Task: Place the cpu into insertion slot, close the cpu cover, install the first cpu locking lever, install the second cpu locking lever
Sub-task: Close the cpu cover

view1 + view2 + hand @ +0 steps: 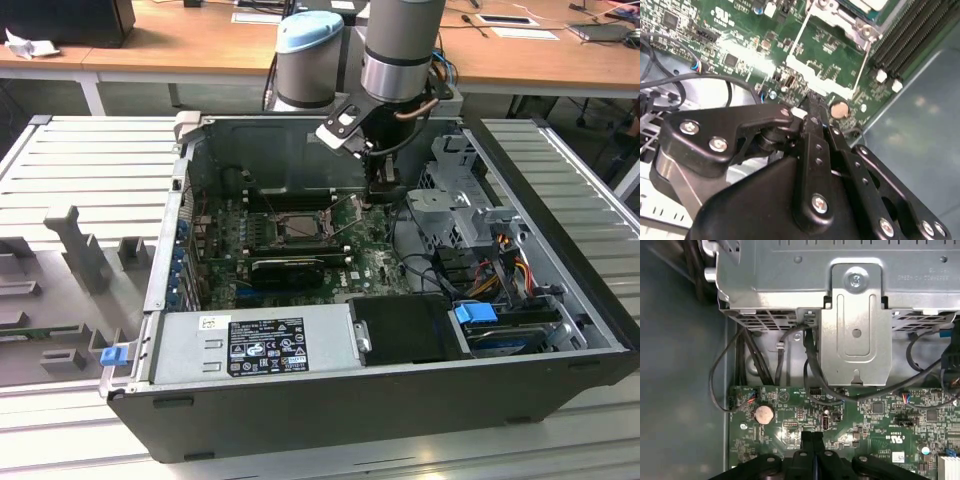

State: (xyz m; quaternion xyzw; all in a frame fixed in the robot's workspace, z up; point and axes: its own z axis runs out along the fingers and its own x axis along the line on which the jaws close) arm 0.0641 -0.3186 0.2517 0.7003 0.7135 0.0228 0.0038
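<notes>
Clenched, the pincer (384,197) hangs from the arm inside the open computer case (400,405) in the exterior view. It is low over the green motherboard (375,265), just on the exterior view's right of the insertion slot (271,229). The cpu (298,227) shows as a pale square lying in that slot. The case rests on a ribbed grey tabletop (90,160).

In the second wrist view the pincer (810,112) has its black fingers (812,132) pressed together, and nothing shows between them. Its tip hovers close above the board beside a round coin cell (839,109). The insertion slot (856,24) sits further off. Between it and the pincer is a thin pale frame with an open centre, apparently the cpu cover (807,75), swung off the socket.

In the first wrist view the pincer (812,436) shows a fine seam where its fingers meet. It is near the coin cell (764,413), below a grey metal drive bracket (856,335) and black cables (812,375).
</notes>
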